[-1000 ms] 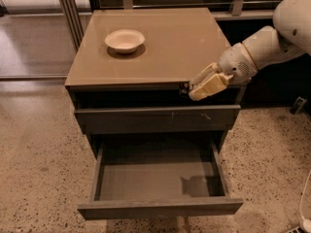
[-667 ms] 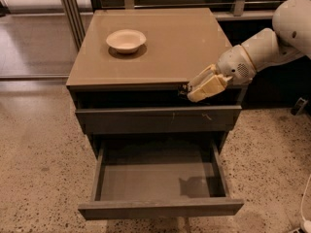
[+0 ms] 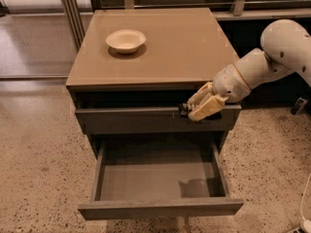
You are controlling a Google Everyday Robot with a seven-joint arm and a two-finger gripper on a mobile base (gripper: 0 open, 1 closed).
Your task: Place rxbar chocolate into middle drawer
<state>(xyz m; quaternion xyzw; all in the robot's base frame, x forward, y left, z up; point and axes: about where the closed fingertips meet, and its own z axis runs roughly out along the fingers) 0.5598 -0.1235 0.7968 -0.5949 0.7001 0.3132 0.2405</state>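
My gripper [image 3: 192,111] hangs in front of the cabinet's upper drawer front [image 3: 131,119], near its right end. It is shut on a small dark flat item at its tips, the rxbar chocolate [image 3: 183,109]; only its end shows and no lettering can be read. The middle drawer [image 3: 160,207] is pulled out wide below, and its bare grey interior lies under and in front of the gripper. The white arm reaches in from the right.
A white bowl [image 3: 126,39] stands on the brown cabinet top [image 3: 165,47] at the back left. Speckled floor surrounds the cabinet. Metal frame legs [image 3: 73,13] stand behind it on the left. A cable lies at the lower right corner.
The gripper has moved down and slightly left, from the level of the cabinet top's edge to in front of the upper drawer front, still holding the dark bar. The drawer has not moved.
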